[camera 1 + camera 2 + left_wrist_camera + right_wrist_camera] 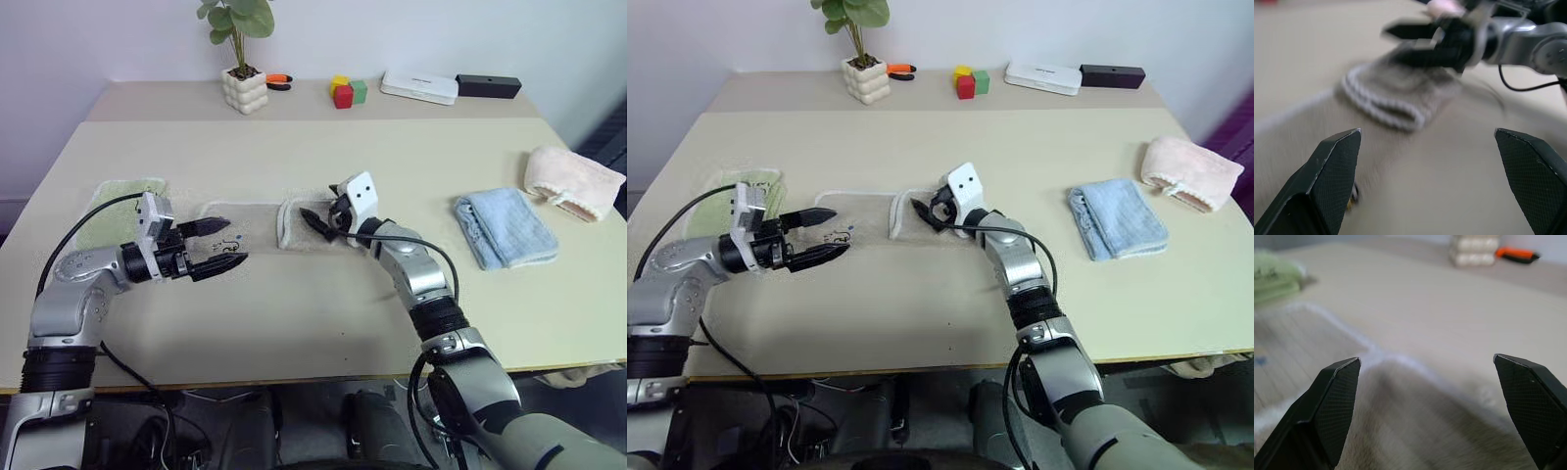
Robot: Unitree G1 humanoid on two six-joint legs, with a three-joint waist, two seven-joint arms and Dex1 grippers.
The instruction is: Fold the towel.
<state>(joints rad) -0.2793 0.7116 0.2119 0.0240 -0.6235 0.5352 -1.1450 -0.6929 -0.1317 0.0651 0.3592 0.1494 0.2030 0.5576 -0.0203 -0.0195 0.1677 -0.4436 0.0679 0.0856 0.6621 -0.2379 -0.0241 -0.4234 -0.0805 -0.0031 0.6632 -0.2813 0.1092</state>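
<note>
Over the towel [257,223], left gripper [221,246] and right gripper [315,221] spread fingers wide; no legible writing.

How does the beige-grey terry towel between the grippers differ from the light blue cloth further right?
The beige-grey terry towel is only partly folded, one end turned over and the rest flat; the light blue cloth is a compact folded stack. The towel has white corded trim; the blue cloth shows none. The towel lies between the left gripper and the right gripper; the blue cloth lies apart from both. Both rest on the table.

Silver arms, black cables, black textured fingers [1337,166], white wrist housings
</note>
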